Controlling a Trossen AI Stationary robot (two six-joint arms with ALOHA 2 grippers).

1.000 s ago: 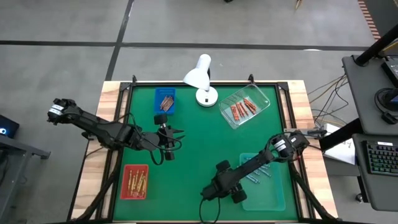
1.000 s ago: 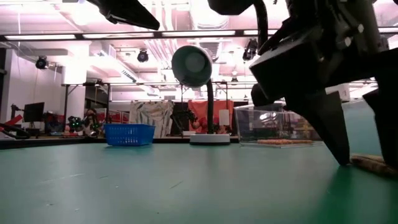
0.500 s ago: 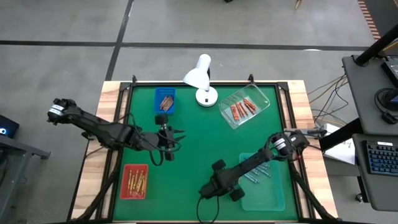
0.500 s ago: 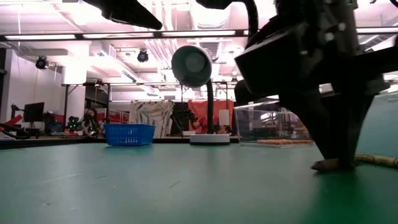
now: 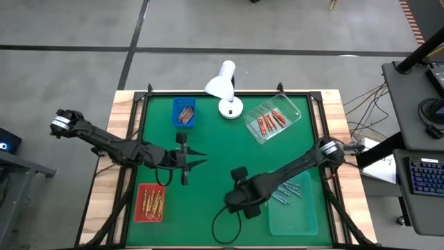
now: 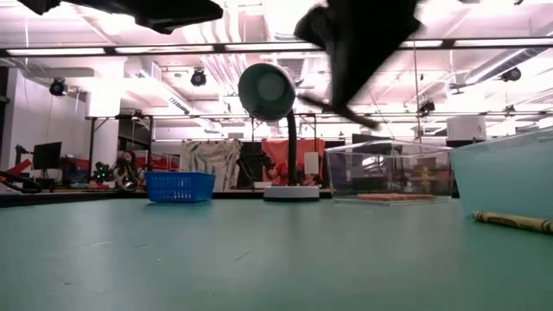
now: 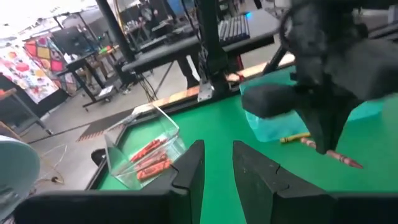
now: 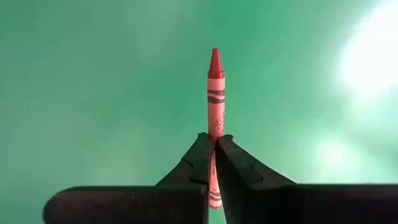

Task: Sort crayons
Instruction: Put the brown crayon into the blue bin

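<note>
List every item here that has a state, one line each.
Right gripper: shut on a red crayon, lifted off the mat.
Left gripper: open, empty, above the mat.
Lamp: upright.
Clear box: open, red crayons inside.
Blue basket: brown crayons inside.
Red tray: yellow crayons inside.
Yellow crayon: lying on the mat.

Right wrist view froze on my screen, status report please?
Right end effector shut on red crayon, lifted off mat. Left end effector open, waiting mid-table. Nothing in the way.

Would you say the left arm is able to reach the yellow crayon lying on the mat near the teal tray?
Probably not easily: the right gripper, shut on a red crayon, sits between the left gripper and the yellow crayon.
</note>
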